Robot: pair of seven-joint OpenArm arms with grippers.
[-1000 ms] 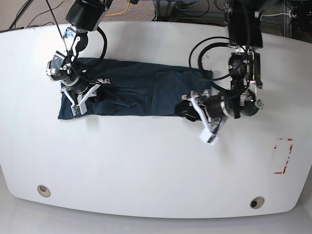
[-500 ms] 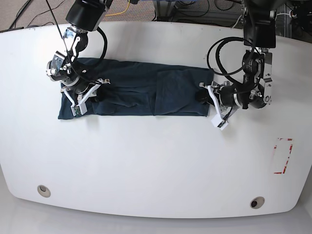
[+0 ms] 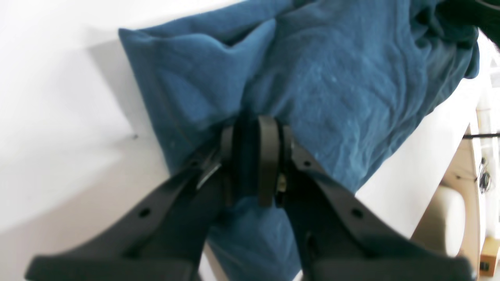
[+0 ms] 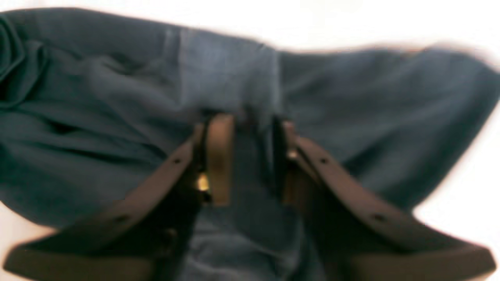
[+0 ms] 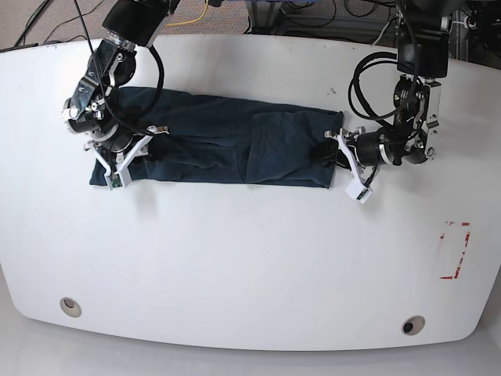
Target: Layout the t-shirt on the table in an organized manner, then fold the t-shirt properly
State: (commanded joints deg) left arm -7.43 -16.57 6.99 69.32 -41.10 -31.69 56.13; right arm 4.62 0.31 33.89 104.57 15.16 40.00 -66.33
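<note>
1. Left wrist view: the left gripper has its jaws clamped on an edge of the t-shirt. A hard pull could slip the fabric out.
2. Right wrist view: the right gripper, blurred, pinches a fold of cloth; uneven tension would skew the band.
3. Base view: the t-shirt lies as a long band across the table. The red tape rectangle and grommet holes sit well apart; nothing obstructs.

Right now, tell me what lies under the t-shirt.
The t-shirt lies stretched on the white table, with a tool pinching each end: left tool, right tool. Anything between cloth and tabletop is covered.
</note>
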